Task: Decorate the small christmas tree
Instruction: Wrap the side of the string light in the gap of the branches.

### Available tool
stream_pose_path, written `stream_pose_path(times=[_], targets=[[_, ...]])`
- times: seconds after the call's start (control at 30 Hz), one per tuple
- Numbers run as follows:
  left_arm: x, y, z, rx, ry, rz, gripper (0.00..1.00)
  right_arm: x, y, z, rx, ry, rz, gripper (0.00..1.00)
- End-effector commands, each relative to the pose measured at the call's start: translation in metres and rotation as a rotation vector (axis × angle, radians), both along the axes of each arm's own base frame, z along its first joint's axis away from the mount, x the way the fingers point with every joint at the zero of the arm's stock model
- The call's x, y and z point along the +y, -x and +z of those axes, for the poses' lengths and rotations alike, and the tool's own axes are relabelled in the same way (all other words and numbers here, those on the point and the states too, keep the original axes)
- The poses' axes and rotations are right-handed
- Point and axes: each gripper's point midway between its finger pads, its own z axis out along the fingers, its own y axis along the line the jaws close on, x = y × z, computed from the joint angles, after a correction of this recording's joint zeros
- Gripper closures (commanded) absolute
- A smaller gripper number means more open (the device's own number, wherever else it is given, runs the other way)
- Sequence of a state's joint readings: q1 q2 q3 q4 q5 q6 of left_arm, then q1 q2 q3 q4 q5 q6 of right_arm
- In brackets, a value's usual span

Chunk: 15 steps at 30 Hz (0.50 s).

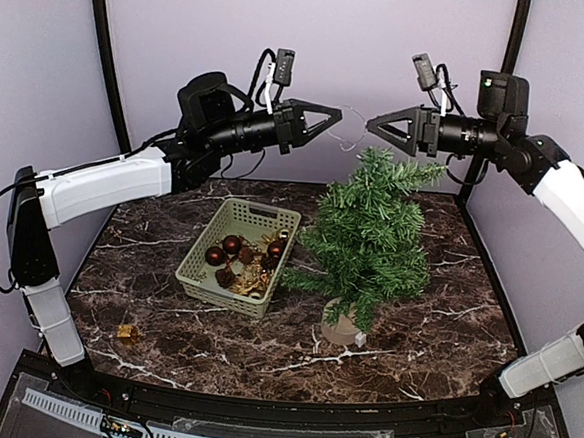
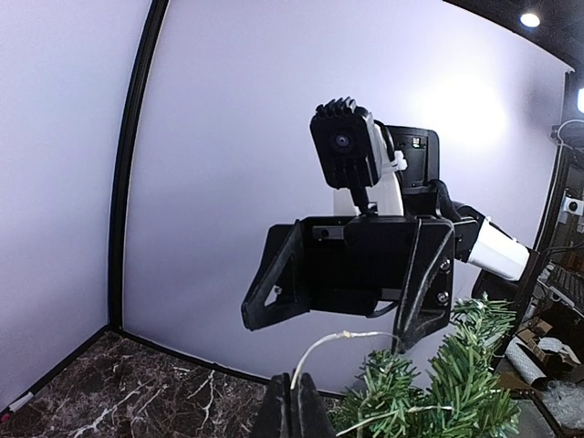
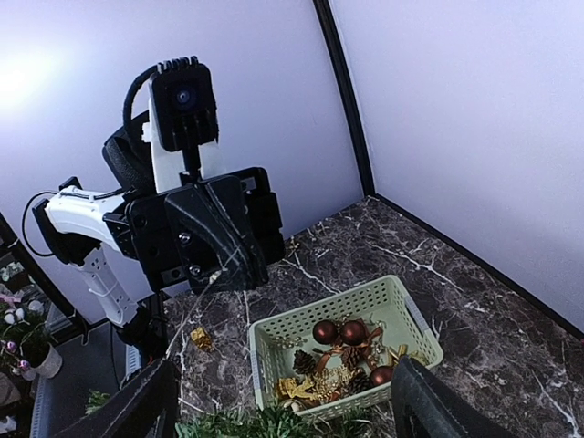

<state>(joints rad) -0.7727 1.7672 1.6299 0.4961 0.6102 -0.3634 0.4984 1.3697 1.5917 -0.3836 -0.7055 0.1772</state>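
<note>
The small green artificial christmas tree stands upright on its round tan wooden base, right of the counter's centre and nearer the near edge. Its long axis is vertical, with the tip pointing straight up at the gap between the two arms. Its left branches reach the right rim of the pale green plastic basket of dark red balls and gold trinkets. The left end effector is pinched closed on a thin pale wire; the right end effector, facing it just above the treetop, stands wide open. The overhead view shows the whole tree. The left wrist view catches only its top sprigs, with the wire running down into them, and the right wrist view only a fringe of needles — plus a small gold ornament lying on the dark marble counter towards its near left corner.
</note>
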Motion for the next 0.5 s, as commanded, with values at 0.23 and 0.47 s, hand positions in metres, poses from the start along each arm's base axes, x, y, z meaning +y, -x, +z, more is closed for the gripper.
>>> stream_pose_path(times=[0.23, 0.47], targets=[[0.008, 0.007, 0.023, -0.028, 0.049, 0.009, 1.00, -0.006, 0.017, 0.031, -0.102, -0.115, 0.085, 0.14], [0.009, 0.009, 0.024, -0.032, 0.054, 0.001, 1.00, 0.000, -0.002, 0.008, -0.060, -0.064, 0.052, 0.31]])
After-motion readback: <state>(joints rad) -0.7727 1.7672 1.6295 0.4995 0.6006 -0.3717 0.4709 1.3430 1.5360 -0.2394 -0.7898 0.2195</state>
